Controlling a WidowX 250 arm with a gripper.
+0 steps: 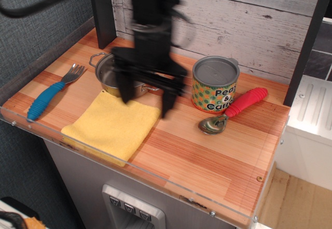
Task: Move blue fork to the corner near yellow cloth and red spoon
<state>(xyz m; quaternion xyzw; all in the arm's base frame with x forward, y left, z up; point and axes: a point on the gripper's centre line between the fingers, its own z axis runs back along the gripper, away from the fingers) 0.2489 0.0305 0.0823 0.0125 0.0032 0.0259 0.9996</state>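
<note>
The blue fork (50,93) lies at the left of the striped wood table, its silver head pointing to the back right. The yellow cloth (112,125) lies folded near the front edge. The red spoon (236,108) lies at the right, its bowl toward the front. My gripper (146,103) hangs blurred over the back edge of the cloth, in front of the steel pot (110,73). Its two fingers are spread wide and hold nothing. The front right corner (250,212) of the table is bare wood.
A peas-and-carrots can (216,85) stands between the pot and the red spoon. A clear plastic strip (129,167) edges the table's front. A white plank wall runs along the back, with dark posts at the back left and right.
</note>
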